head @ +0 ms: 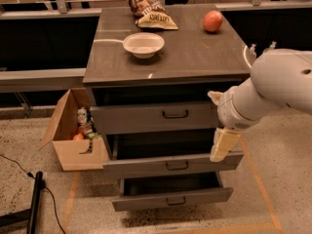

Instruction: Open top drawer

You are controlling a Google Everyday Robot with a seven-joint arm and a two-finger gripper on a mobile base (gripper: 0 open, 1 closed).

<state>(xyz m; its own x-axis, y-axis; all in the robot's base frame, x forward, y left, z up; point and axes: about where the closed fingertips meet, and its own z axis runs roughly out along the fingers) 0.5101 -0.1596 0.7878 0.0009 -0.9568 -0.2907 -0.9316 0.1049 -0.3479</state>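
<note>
The top drawer [146, 119] is the uppermost grey drawer of the cabinet, with a small dark handle [175, 114] at its centre. It stands slightly out, with a dark gap between it and the cabinet top [195, 57]. The middle drawer [146, 165] and bottom drawer [146, 199] stand further out. My gripper [224, 144], cream-coloured, hangs down from the white arm [273, 87] at the right end of the top drawer's front, over the middle drawer's right corner. It is well right of the handle and holds nothing I can see.
On the cabinet top are a white bowl [144, 44], a chip bag [151, 11] and a red fruit [213, 21]. An open cardboard box [73, 152] with items sits on the floor at the left. A black pole and cable [34, 199] lie at lower left.
</note>
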